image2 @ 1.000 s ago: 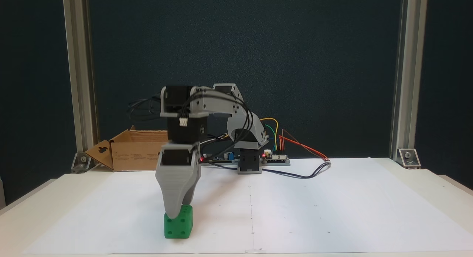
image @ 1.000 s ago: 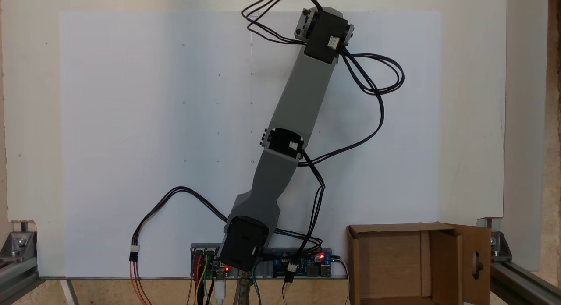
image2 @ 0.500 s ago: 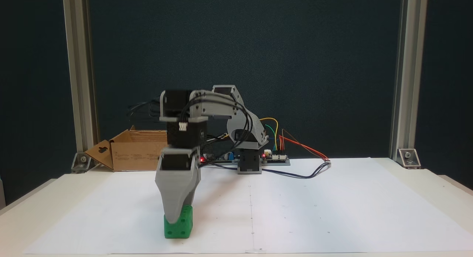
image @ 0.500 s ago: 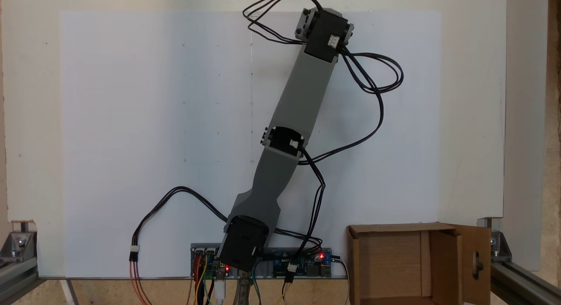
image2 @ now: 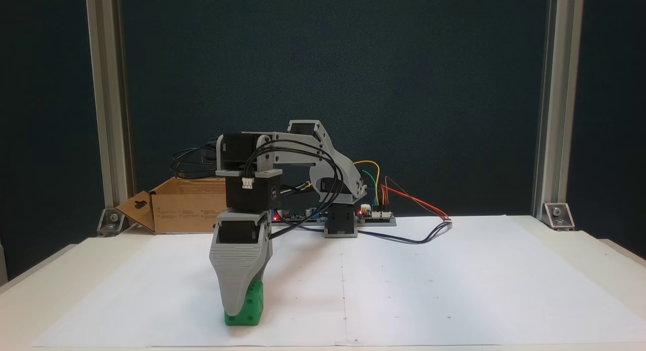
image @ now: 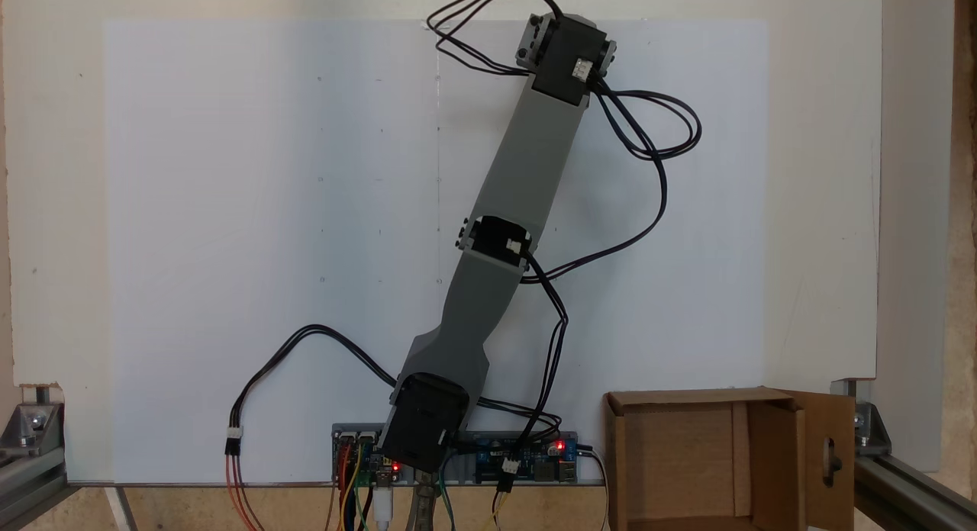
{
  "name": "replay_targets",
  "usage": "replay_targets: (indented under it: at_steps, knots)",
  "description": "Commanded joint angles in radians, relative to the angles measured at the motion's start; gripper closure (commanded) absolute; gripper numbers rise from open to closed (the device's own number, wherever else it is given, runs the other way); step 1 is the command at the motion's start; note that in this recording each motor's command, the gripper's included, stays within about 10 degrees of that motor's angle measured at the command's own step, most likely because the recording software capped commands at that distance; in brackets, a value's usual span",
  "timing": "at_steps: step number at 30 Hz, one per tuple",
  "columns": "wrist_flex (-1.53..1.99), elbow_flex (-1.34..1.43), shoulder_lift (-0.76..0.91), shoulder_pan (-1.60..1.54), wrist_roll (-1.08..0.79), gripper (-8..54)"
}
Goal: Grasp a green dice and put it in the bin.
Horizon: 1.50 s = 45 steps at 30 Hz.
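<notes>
Bin [image2: 189, 210] sits at the far left of the table [image2: 504, 285] in a fixed view, flaps open, one with an oval cut-out. Right of it and nearer the camera, the gripper [image2: 233, 306] points straight down over the dice [image2: 251, 306], which rests on the white paper [image2: 404, 290]. One grey jaw covers the left part of the dice's front; the other jaw is hidden behind, so whether the gripper is closed on it cannot be told. In a fixed view from above, the arm [image: 527, 165] hides the dice, and the bin [image: 687, 462] lies at lower right
</notes>
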Motion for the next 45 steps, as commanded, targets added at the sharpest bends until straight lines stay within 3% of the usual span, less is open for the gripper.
replay_targets:
  at_steps: [1,45]
  knots:
    - [-0.009,-0.058,0.014,0.002,0.051,2.6]
    - [-0.071,-0.058,-0.037,0.015,0.025,6.8]
